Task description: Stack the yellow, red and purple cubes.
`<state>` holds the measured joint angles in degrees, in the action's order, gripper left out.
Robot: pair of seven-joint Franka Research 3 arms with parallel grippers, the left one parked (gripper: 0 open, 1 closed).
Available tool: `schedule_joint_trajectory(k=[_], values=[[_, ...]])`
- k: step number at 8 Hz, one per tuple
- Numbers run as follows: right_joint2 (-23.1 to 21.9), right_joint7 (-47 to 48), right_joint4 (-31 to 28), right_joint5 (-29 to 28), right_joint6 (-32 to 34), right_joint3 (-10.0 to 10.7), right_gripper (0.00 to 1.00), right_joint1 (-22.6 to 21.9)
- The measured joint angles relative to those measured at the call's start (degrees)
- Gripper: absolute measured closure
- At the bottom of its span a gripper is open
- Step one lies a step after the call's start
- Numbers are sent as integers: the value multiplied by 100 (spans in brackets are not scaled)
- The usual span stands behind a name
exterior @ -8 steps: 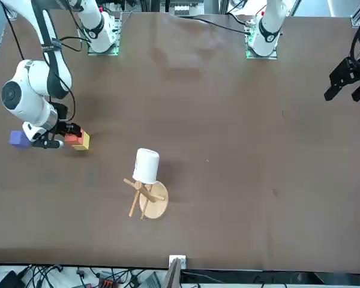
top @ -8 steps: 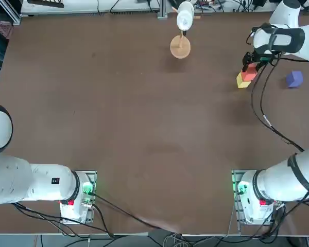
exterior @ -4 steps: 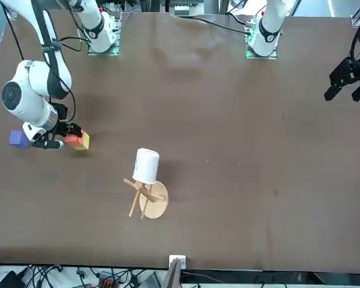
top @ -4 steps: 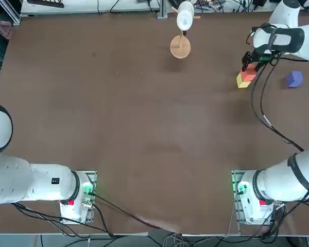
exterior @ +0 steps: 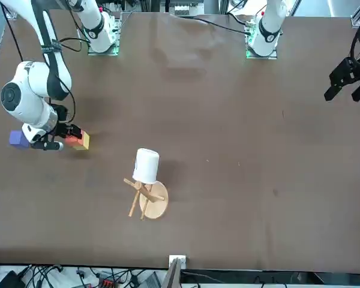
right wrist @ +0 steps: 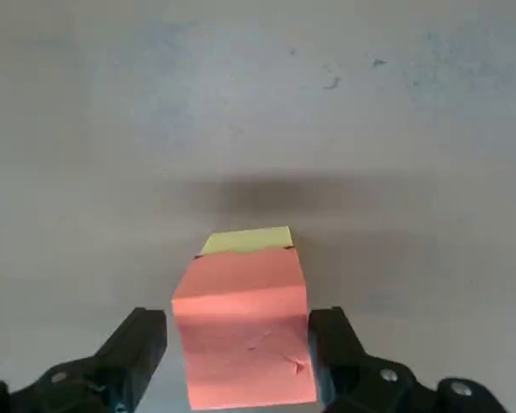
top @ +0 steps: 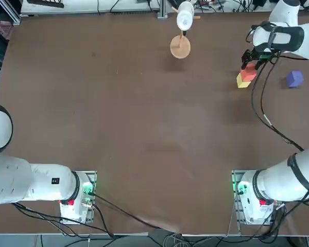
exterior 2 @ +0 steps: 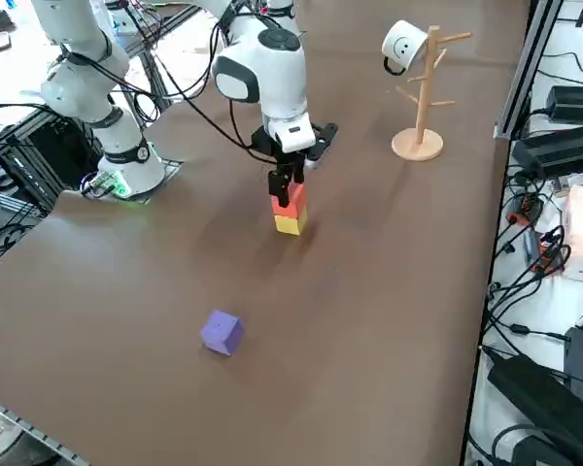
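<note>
The red cube [top: 249,72] sits on top of the yellow cube [top: 242,81] at the far right of the table, also seen as red cube [exterior 2: 290,197] over yellow cube [exterior 2: 291,224]. My right gripper [top: 253,58] hangs just above this pair, open. In the wrist view its fingers [right wrist: 139,346] flank the upper part of the red cube [right wrist: 245,335], with a strip of the yellow cube [right wrist: 245,242] showing beyond it. The purple cube [top: 294,78] lies alone on the table, further to the right, and shows as purple cube [exterior 2: 222,332] nearer the side camera.
A wooden mug stand [top: 180,47] with a white cup [top: 185,16] hung on it stands at the table's far edge, left of the stack. The table's right edge runs well away from the purple cube [exterior: 18,138].
My right gripper has opened a little more above the red cube on the yellow one. The cubes have not moved.
</note>
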<state>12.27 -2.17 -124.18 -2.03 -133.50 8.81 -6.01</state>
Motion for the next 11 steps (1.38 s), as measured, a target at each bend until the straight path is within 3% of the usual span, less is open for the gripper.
schedule_joint_trajectory(k=[7, 11], values=[[-137, -4, 81, -1, 256, -13, 0, -5], [-562, -79, 147, 1, 632, 45, 0, 72]])
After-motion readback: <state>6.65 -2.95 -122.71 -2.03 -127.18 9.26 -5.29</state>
